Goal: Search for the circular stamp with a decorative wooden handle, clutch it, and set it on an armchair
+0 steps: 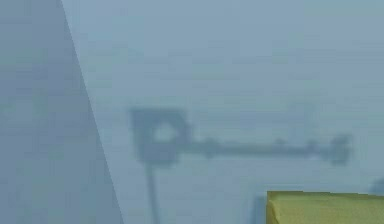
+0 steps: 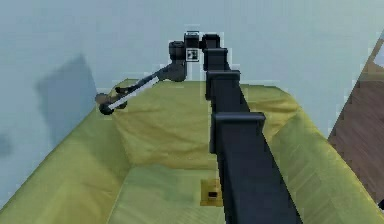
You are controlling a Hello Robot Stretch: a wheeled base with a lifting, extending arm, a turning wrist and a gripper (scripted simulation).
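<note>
A yellow-green armchair (image 2: 150,140) spreads across the lower arm side view, and its corner (image 1: 322,208) shows at the forward view's bottom right. The dark arm (image 2: 235,130) reaches out above the seat. Past its two white squares, the gripper (image 2: 108,101) slants down to the left, and its far end lies at the armchair's back rim by the wall. I cannot tell whether it holds anything. A small brown and yellow thing (image 2: 210,192) lies on the seat beside the arm, too small to name.
A pale blue wall (image 2: 280,40) stands behind the armchair and spans the forward view (image 1: 250,70). Dark wooden floor (image 2: 362,120) shows at the arm side view's right, past the armchair's side.
</note>
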